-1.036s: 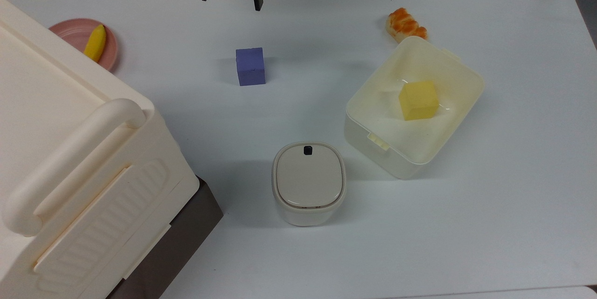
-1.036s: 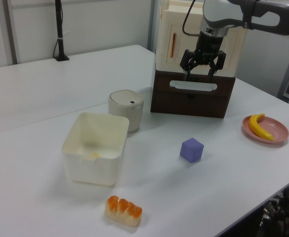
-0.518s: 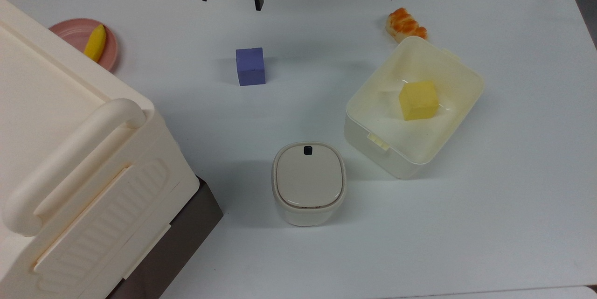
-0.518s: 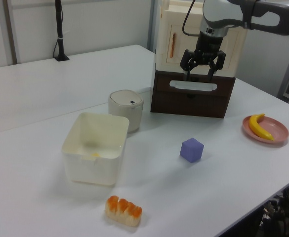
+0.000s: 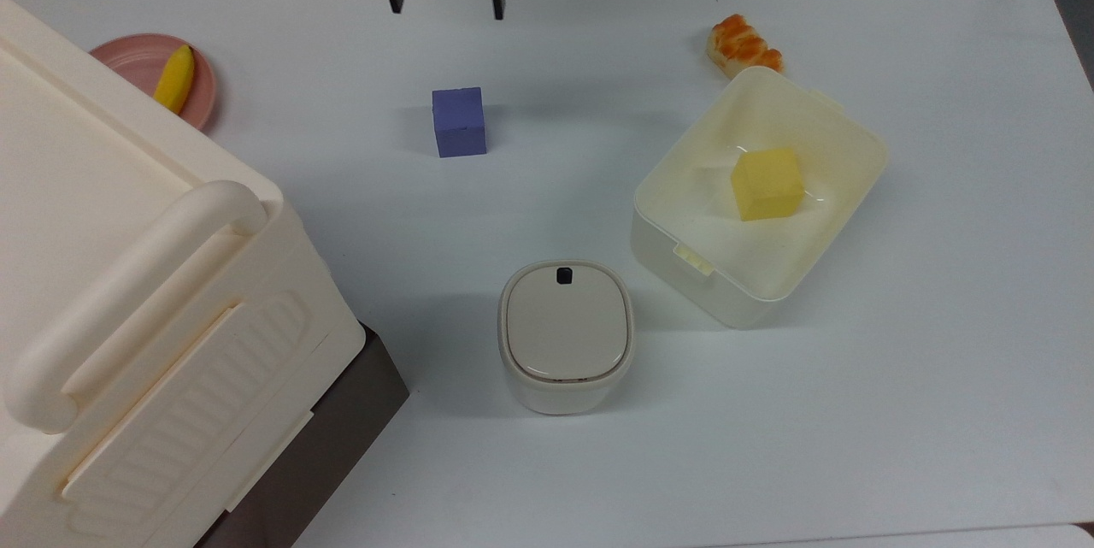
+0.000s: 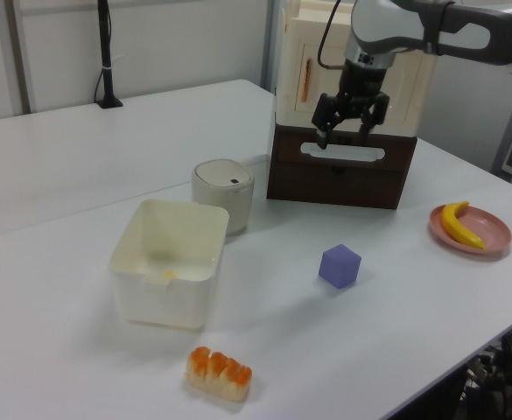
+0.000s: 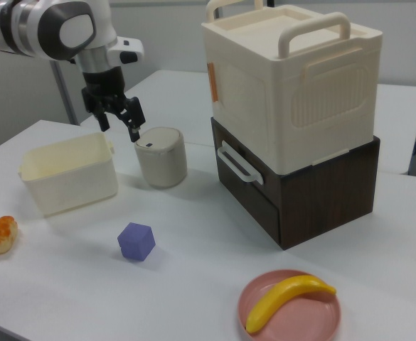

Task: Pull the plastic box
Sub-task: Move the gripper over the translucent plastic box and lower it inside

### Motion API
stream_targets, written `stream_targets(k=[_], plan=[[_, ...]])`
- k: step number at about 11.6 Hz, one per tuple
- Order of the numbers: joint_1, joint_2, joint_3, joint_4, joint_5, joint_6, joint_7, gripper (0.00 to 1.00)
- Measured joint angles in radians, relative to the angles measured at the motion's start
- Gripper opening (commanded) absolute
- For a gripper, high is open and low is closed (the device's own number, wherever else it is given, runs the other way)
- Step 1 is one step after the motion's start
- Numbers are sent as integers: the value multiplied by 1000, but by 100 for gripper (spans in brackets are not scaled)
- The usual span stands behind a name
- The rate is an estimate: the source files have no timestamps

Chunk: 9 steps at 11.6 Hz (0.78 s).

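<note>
White table holds plastic box; tool spread wide, empty, well apart above.

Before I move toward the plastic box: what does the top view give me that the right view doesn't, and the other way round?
Top view: the yellow block lying inside the plastic box.
Right view: the dark drawer unit's handle under the big cream bin, and the box's outer wall.
Both: the open gripper above the table away from the box, the purple cube, the lidded container, the bread, the banana.
</note>
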Motion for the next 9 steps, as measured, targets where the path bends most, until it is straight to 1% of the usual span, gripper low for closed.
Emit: stream_targets(k=[2, 4, 5, 7, 8, 9], plan=[[68, 25, 6, 0, 6, 31, -127, 100], [172, 67, 11, 6, 6, 76, -255, 100], [218, 89, 12, 9, 1, 83, -344, 100], [287, 133, 12, 13, -27, 88, -532, 100], [314, 158, 12, 18, -49, 88, -586, 100], [337, 185, 12, 27, -76, 88, -608, 100]])
